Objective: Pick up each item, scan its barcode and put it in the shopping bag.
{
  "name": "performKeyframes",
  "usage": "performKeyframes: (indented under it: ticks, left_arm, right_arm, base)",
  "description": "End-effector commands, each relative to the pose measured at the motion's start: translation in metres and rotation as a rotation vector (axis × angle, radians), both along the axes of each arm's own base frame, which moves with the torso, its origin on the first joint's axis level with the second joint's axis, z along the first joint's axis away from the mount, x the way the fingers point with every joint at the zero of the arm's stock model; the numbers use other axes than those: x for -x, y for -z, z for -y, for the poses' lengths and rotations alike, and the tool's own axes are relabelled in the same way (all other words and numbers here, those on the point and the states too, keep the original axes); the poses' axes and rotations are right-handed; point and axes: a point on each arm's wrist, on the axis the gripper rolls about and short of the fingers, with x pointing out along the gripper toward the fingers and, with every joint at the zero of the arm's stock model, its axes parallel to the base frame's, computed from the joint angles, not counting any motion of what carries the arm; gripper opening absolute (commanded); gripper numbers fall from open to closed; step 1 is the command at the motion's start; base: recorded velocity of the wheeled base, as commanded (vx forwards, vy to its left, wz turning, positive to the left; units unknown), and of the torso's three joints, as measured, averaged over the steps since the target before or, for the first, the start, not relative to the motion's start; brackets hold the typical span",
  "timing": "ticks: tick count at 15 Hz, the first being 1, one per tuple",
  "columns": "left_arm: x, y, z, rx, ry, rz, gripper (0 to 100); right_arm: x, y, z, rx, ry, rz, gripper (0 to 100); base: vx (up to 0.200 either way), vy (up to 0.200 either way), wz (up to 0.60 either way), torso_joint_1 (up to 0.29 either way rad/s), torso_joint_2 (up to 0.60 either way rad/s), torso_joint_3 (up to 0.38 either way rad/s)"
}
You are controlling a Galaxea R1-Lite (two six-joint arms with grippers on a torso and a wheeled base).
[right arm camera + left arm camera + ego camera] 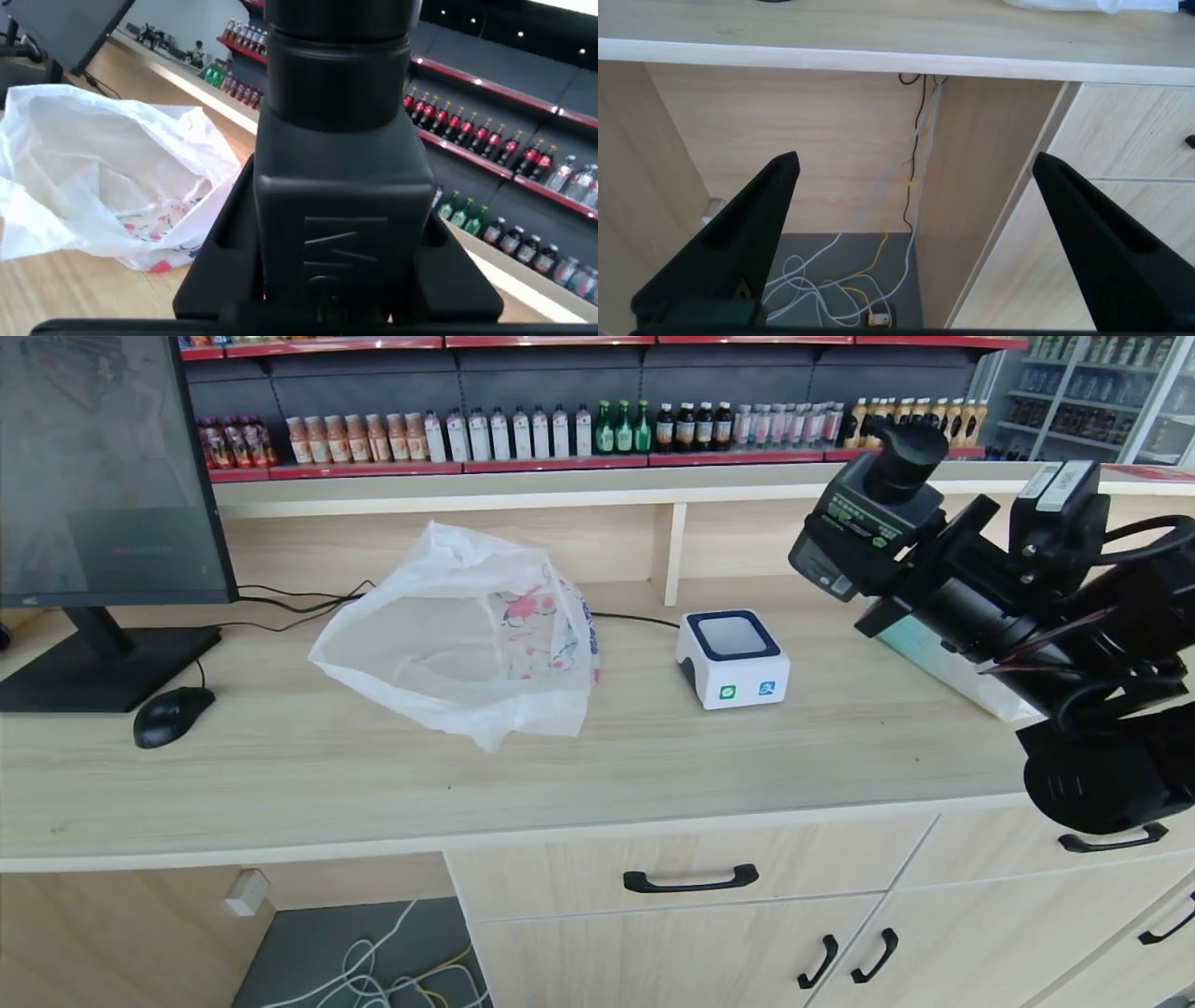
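Shopping bag (pixel 467 635) (pixel 103 187) and its bearer, a long pale wood-grain counter (pixel 653 756) (pixel 878 37) with black-handled drawers under its front edge. Behind the far edge runs a shelf wall of bottled drinks (pixel 560 429). A dark monitor (pixel 103 467) stands on a black foot at the counter's far left corner. The bag itself is thin white translucent plastic with a red and blue print; it lies slumped near the middle of the counter, toward the far edge, with its mouth gaping. The right gripper (pixel 920 565) (pixel 336 280) is raised over the counter's right end with its fingers clamped on either side of a black bottle (pixel 864 527) (pixel 336 140). The bottle is square-bodied with a round black cap and a green-and-white label; it is held tilted in the air, cap upward, well clear of the counter surface and to the right of the scanner. The left gripper (pixel 915 163) hangs in front of the counter's front edge, facing the open recess at the left end, its two black fingers (pixel 738 243) spread wide with nothing between them. Loose white and yellow cables (pixel 840 280) lie on the recess floor. A pale flat box (pixel 934 658) lies on the counter's right end, partly behind the right arm. The scanner (pixel 733 658) is a white cube with a dark-rimmed window on top; it sits just right of the bag, not touching it. A black mouse (pixel 173 716) sits at the left end, in front of the monitor foot.
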Motion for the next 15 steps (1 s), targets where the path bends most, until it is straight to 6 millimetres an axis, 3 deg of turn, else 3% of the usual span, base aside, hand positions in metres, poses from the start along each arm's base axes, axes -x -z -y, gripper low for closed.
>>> performKeyframes:
  ticks: [1, 8, 15]
  left_arm:
    - [0.0, 0.0, 0.0, -0.001, 0.0, 0.0, 100]
    - [0.0, 0.0, 0.0, 0.001, 0.0, 0.0, 100]
    - [0.0, 0.0, 0.0, 0.001, 0.0, 0.0, 100]
  right_arm:
    - [-0.023, 0.005, -0.009, 0.045, 0.004, 0.068, 0]
    - [-0.067, 0.029, -0.033, 0.091, -0.018, 0.133, 0]
    - [-0.079, 0.048, -0.044, 0.124, -0.035, 0.132, 0]
  base:
    - [0.0, 0.0, 0.0, 0.0, 0.0, 0.0]
    - [0.0, 0.0, 0.0, 0.0, 0.0, 0.0]
    - [0.0, 0.0, 0.0, 0.0, 0.0, 0.0]
